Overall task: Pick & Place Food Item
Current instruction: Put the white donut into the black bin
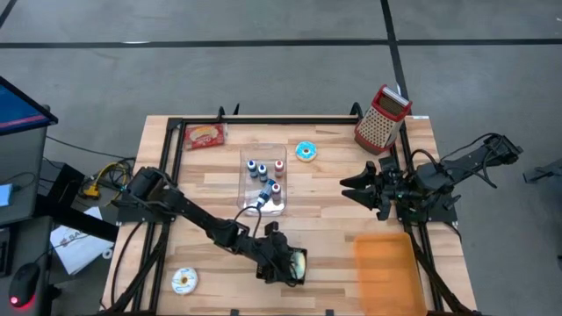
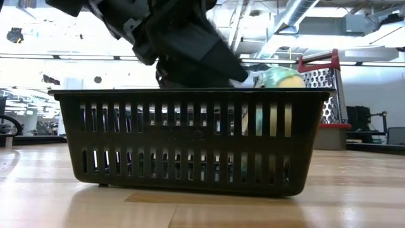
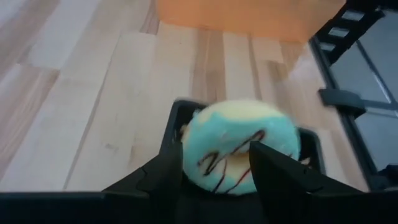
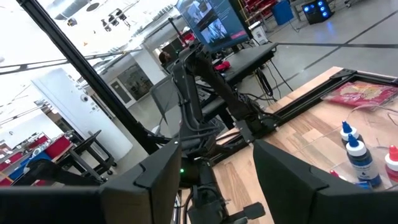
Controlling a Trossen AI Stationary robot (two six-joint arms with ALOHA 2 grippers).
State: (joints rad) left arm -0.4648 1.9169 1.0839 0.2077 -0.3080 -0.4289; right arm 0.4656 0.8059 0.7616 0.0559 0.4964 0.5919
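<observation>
A: Hovering over the near edge of the bench (image 1: 325,211) is the left gripper (image 1: 285,266), reached forward and tipped downward above a small black basket (image 1: 283,262).

B: Is it holding anything?

A: Its fingers (image 3: 283,177) stand apart, released, and nothing is clamped between them. Just past them sits a doughnut with pale blue icing and a dark squiggle (image 3: 239,146), resting inside the basket. From bench height the slatted basket wall fills the middle of the picture, and the doughnut's top peeks over the rim toward the right side, beside the dark gripper body.

B: And the other arm?

A: The right gripper (image 1: 356,189) waits up off the bench near the right side, pointing level toward the middle, its fingers spread and empty.

B: What else is on the bench?

A: A second blue-iced doughnut (image 1: 306,151) near the far edge, and a white sprinkled doughnut (image 1: 185,281) at the near left corner. A clear tray of small bottles (image 1: 264,180) sits mid-bench. A red snack packet (image 1: 205,135) lies far left, a red-handled metal grater (image 1: 381,117) stands at the far right, and an orange tray (image 1: 386,268) lies at the near right.
</observation>
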